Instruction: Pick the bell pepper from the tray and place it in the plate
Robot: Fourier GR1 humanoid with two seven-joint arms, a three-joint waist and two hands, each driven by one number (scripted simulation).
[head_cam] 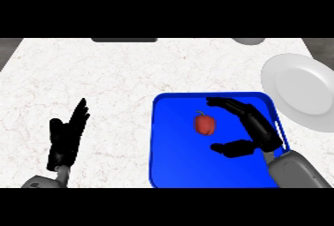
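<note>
The pepper (206, 124) lies untouched in the middle of the tray (176, 167); the right hand (261, 132), over the tray's right half, has fingers (228, 105) spread wide. It should bracket the pepper between thumb (229, 148) and fingers before closing, then lift

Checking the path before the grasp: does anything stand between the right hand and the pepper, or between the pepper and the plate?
Nothing visible. The right hand is open beside the pepper, bare tray between them. Toward the plate only the tray's right rim and that hand itself lie.
</note>
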